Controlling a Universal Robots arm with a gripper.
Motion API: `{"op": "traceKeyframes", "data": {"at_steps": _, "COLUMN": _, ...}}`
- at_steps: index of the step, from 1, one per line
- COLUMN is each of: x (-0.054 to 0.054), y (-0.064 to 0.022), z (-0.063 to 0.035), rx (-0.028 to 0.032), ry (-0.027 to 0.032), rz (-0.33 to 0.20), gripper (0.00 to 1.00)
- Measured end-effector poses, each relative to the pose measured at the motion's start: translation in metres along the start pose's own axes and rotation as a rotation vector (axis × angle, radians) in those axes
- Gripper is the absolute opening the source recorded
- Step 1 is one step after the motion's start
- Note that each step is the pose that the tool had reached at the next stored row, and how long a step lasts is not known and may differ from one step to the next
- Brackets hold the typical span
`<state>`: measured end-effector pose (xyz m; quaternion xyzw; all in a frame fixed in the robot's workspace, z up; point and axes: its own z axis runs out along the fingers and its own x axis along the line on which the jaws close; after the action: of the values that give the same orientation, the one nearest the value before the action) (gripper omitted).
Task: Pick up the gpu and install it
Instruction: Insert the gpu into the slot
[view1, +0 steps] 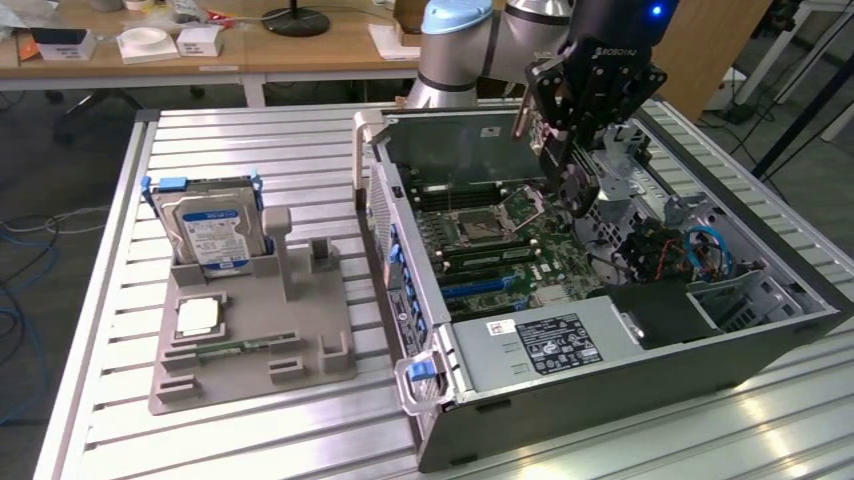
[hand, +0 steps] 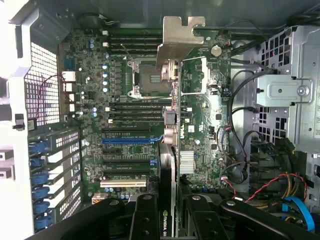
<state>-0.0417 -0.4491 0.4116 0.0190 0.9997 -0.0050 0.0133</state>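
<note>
Hanging above the open case (view1: 694, 350), the gripper (hand: 170, 212) is clamped on the gpu (hand: 167, 165), its fingers (hand: 145, 215) pressed to the card's two flat faces, likely to keep it from swinging. The card is held by one end, with its pale bracket (hand: 182, 40) farthest from the gripper, over the motherboard (hand: 125, 105) beside the socket (hand: 150, 77). It is clear of the blue slot (hand: 127, 141) and not seated. The drive (view1: 214, 235) stands well apart.
</note>
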Motion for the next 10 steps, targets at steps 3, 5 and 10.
{"op": "traceKeyframes", "data": {"at_steps": 3, "x": 0.0, "y": 0.0, "z": 0.0, "rx": -0.0002, "ry": 0.0, "rz": -0.006, "gripper": 0.26}}
{"op": "traceKeyframes", "data": {"at_steps": 5, "x": 0.0, "y": 0.0001, "z": 0.0, "rx": -0.0006, "ry": -0.0002, "rz": -0.019, "gripper": 0.26}}
{"op": "traceKeyframes", "data": {"at_steps": 10, "x": 0.0, "y": 0.0, "z": 0.0, "rx": -0.0016, "ry": -0.0006, "rz": -0.058, "gripper": 0.26}}
